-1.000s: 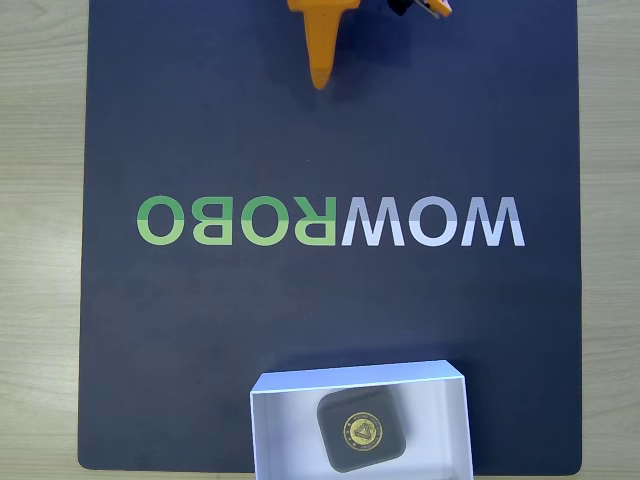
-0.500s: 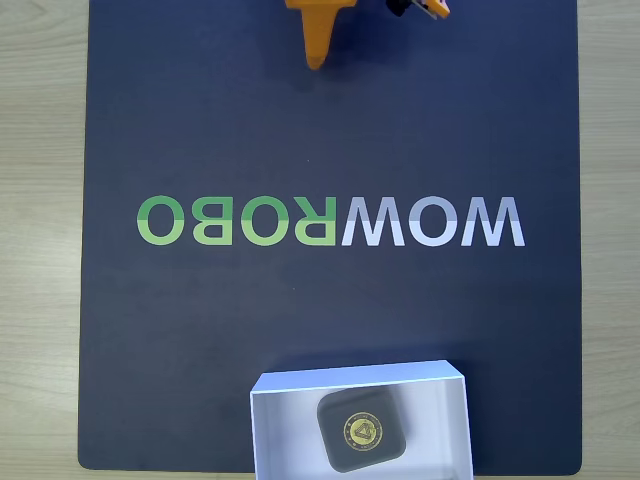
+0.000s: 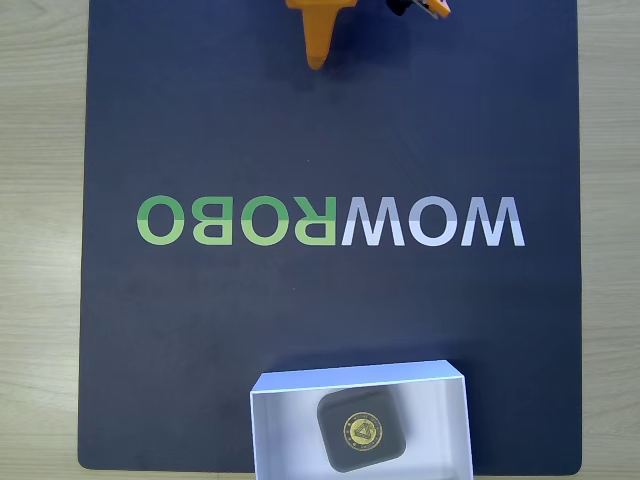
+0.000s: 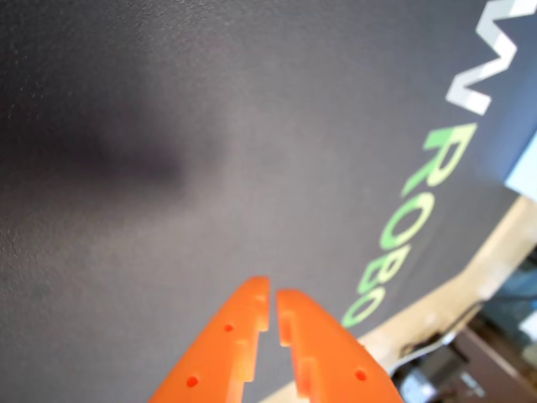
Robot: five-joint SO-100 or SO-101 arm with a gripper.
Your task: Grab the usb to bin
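Resting flat inside bin [image 3: 450, 400] at 6 o'clock of mat [image 3: 200, 330]: usb [image 3: 362, 430], emblem up. Gripper [image 4: 273, 304] at 12 o'clock, pressed together, holding nothing. Likely light, rigid, smooth (slip risk); pinch across opposite flat edges.

You're looking at a robotics test bench, lab or hobby desk by the look of it; a dark mat [image 3: 330, 140] printed with the WOWROBO logo [image 3: 330, 221] covers a pale wood-grain tabletop [image 3: 40, 240]; in the wrist view, cables [image 4: 436, 348] trail off the table's edge.
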